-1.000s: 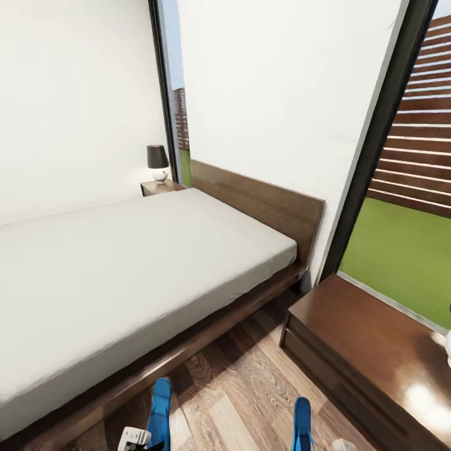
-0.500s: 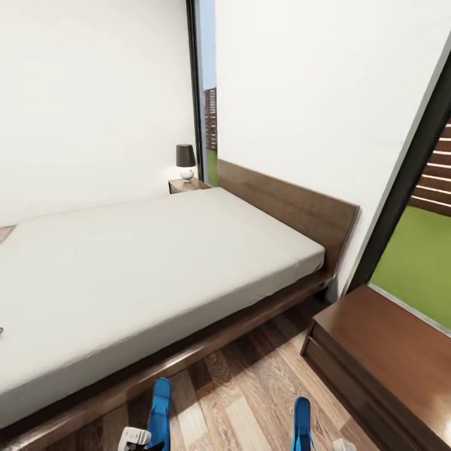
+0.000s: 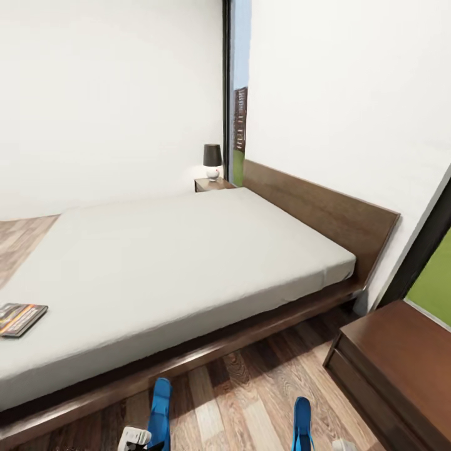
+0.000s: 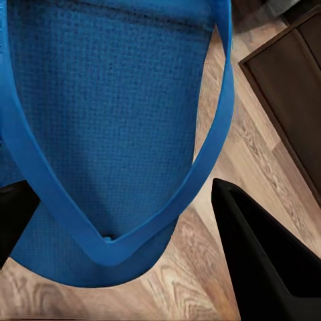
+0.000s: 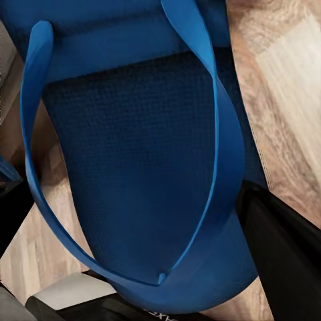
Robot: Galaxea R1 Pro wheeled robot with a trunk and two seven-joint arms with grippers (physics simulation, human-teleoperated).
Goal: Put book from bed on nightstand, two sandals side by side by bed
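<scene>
The book [image 3: 22,317], dark-covered with an orange band, lies flat on the grey mattress of the bed [image 3: 188,263] near its left side. One blue sandal [image 3: 160,413] hangs over the wood floor at the lower edge of the head view, with my left gripper [image 4: 120,200] shut on it; its black fingers [image 4: 267,261] flank the sole. The other sandal [image 3: 302,423] hangs further right, and my right gripper [image 5: 140,221] is shut on it. A nightstand [image 3: 401,363] stands at the right, by the headboard. A second nightstand [image 3: 212,184] is beyond the bed.
A small dark-shaded lamp [image 3: 212,160] stands on the far nightstand. A tall dark-framed window [image 3: 237,113] sits behind it, and another window frame [image 3: 419,257] rises at the right. A strip of plank floor [image 3: 250,388] runs between the bed frame and the near nightstand.
The head view has swung left: the bed and nightstands slid right in the picture and the book came into view. Both sandals stay in the grippers.
</scene>
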